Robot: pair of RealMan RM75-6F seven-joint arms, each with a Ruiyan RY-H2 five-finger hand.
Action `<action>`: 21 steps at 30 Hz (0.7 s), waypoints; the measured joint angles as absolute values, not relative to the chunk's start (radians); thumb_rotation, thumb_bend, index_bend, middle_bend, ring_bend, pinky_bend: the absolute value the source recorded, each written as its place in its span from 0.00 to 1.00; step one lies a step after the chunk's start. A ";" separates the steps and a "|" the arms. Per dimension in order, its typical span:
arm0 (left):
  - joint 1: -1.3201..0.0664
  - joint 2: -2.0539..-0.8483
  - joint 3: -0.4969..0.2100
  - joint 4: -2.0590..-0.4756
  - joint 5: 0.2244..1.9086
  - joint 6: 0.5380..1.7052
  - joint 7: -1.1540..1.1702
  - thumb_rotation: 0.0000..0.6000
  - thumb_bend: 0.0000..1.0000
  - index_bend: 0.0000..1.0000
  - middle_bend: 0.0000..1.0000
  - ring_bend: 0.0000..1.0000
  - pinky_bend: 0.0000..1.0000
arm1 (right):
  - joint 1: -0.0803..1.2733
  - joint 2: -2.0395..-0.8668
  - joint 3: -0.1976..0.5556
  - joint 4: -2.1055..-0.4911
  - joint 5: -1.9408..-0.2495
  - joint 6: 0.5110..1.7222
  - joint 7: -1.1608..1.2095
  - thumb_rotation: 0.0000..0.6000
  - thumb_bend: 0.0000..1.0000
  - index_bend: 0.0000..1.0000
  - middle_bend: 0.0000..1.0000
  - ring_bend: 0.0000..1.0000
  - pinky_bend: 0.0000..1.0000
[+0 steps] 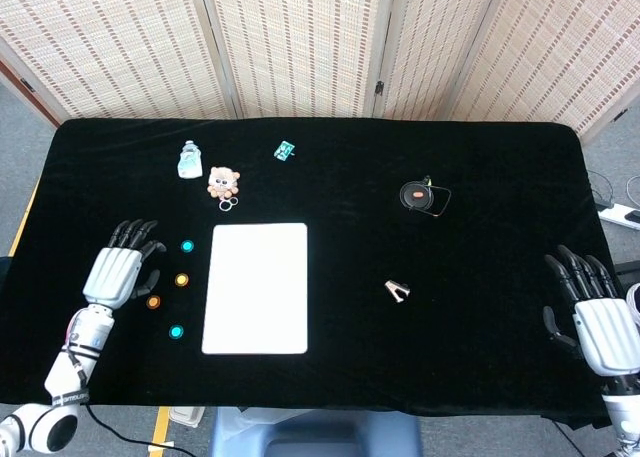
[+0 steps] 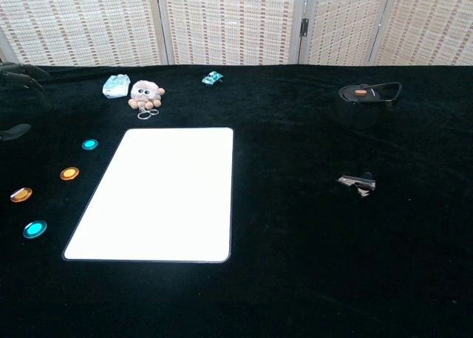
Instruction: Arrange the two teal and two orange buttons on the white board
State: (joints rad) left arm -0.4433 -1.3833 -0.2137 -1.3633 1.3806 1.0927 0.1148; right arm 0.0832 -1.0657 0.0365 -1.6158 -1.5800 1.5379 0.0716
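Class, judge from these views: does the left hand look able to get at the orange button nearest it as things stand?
Probably yes. The left hand hangs open right beside the orange button, with only bare black cloth between them.

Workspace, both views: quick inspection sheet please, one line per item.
Surface: table under black cloth, flat.
Job's things: white board bare; far teal button, far orange button, near orange button, near teal button all on the cloth left of it.
Clutter: small bottle, plush keychain, teal clip, black round case, metal clip.
Hands: left robot hand beside the buttons, holding nothing; right robot hand at the right table edge, fingers apart, empty.
Cables: power strip and cord on the floor, right.
Surroundings: woven folding screen behind the table.
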 measured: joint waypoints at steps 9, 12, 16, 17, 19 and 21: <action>-0.557 -1.490 -0.239 -1.193 1.258 0.934 0.134 1.00 0.48 0.36 0.09 0.00 0.00 | 0.079 -1.064 0.040 -1.620 -1.565 1.529 0.071 0.91 0.59 0.00 0.00 0.07 0.00; -0.588 -1.517 -0.244 -1.154 1.227 0.900 0.146 1.00 0.46 0.35 0.07 0.00 0.00 | 0.080 -1.064 0.041 -1.621 -1.563 1.525 0.070 0.91 0.59 0.00 0.00 0.07 0.00; -0.616 -1.538 -0.251 -1.111 1.188 0.856 0.163 1.00 0.43 0.35 0.06 0.00 0.00 | 0.083 -1.064 0.044 -1.625 -1.559 1.517 0.066 0.91 0.59 0.00 0.00 0.07 0.00; -0.629 -1.547 -0.254 -1.093 1.170 0.838 0.169 1.00 0.43 0.36 0.06 0.00 0.00 | 0.083 -1.064 0.045 -1.626 -1.558 1.516 0.065 0.91 0.59 0.00 0.00 0.07 0.00; -0.649 -1.563 -0.257 -1.067 1.148 0.817 0.178 1.00 0.43 0.36 0.06 0.00 0.00 | 0.084 -1.064 0.046 -1.626 -1.554 1.513 0.065 0.91 0.59 0.00 0.00 0.07 0.00; -0.666 -1.581 -0.257 -1.046 1.136 0.804 0.188 1.00 0.43 0.36 0.06 0.00 0.00 | 0.084 -1.064 0.048 -1.626 -1.549 1.509 0.064 0.91 0.59 0.00 0.00 0.07 0.00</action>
